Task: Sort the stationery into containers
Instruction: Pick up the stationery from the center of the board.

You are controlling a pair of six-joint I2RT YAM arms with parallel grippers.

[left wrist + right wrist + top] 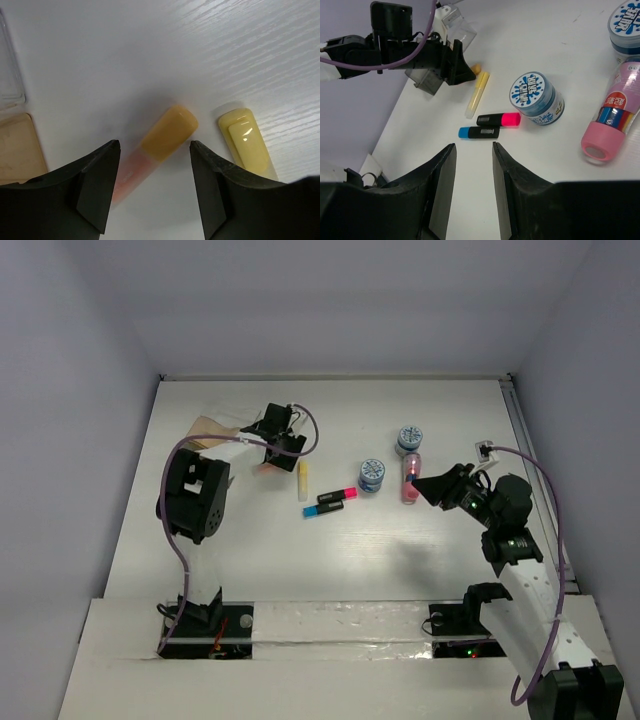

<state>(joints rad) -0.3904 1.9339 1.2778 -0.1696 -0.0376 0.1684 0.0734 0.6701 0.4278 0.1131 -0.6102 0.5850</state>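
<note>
Orange marker [167, 132] lay flat, with yellow marker [246, 142] just beside it, apart. Pink-and-black marker [498, 119] and blue-and-black marker [479, 132] lay side by side. First patterned tub [536, 96] and second patterned tub [626, 25] stood upright. Pink tube [612, 117] lay flat beside the second. Clear box [10, 75] adjoined tan box [17, 147].

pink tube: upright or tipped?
Tipped: pink tube lies lengthwise on the table, cap end toward the right wrist camera.

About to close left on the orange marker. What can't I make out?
- Left wrist: orange marker near end blurred; yellow marker tail behind a finger.
- Left wrist: clear box, tan box cut off by left edge.
- Top: left gripper partly covers orange marker.
- Right wrist: far tub cut off at top corner.
</note>
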